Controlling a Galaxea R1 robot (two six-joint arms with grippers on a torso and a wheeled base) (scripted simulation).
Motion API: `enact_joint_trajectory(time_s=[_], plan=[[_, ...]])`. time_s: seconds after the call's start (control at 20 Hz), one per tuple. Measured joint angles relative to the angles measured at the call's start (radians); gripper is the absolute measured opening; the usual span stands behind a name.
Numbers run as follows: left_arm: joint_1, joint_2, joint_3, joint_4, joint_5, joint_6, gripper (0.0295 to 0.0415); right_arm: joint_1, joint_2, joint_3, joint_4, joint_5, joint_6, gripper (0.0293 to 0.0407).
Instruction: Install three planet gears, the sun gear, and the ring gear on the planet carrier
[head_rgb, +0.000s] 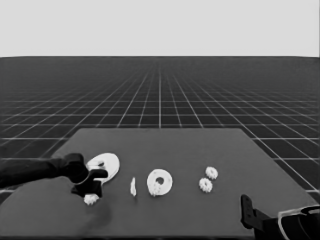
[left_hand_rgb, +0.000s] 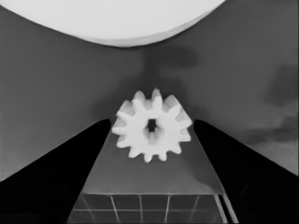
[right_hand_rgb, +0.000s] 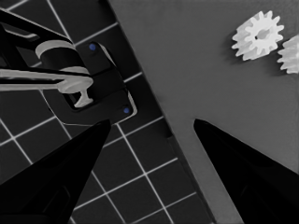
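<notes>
My left gripper (head_rgb: 92, 192) stands over the table's left end, open, with a small toothed gear (head_rgb: 91, 199) lying flat on the table between its fingers (left_hand_rgb: 93, 140), not held. Just beyond it lies the larger round part (head_rgb: 106, 164), whose rim (left_hand_rgb: 117, 23) shows in the left wrist view. The smaller round part (head_rgb: 160, 181) sits mid-table, knobbly at its near edge; I cannot tell whether a gear lies on it. Two more gears (head_rgb: 211, 173) (head_rgb: 205, 185) lie to its right. My right gripper (right_hand_rgb: 152, 122) is parked open at the table's near right corner.
A thin white piece (head_rgb: 133, 186) lies between the two round parts. The right wrist view shows the two right-hand gears (right_hand_rgb: 258, 35) (right_hand_rgb: 290, 53), the table's edge (right_hand_rgb: 159, 121), the floor grid and dark machinery (right_hand_rgb: 84, 88) with blue lights.
</notes>
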Motion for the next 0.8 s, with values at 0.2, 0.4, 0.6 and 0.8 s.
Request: enact_joint_trajectory(time_s=[0.2,0.4,0.6,0.8], plan=[[0.007,0.004,-0.008,0.006,-0.006,0.002,0.0385,0.000,0.000,0.000,0.000,0.000,0.000,0.0385],[0.007,0.004,-0.008,0.007,-0.006,0.002,0.0312,0.000,0.000,0.000,0.000,0.000,0.000,0.0385],[0.007,0.004,-0.008,0.007,-0.006,0.002,0.0312,0.000,0.000,0.000,0.000,0.000,0.000,0.0385],[-0.133,-0.050,0.102,-0.110,0.084,-0.026,0.0313,0.000,0.000,0.000,0.000,0.000,0.000,0.0385]])
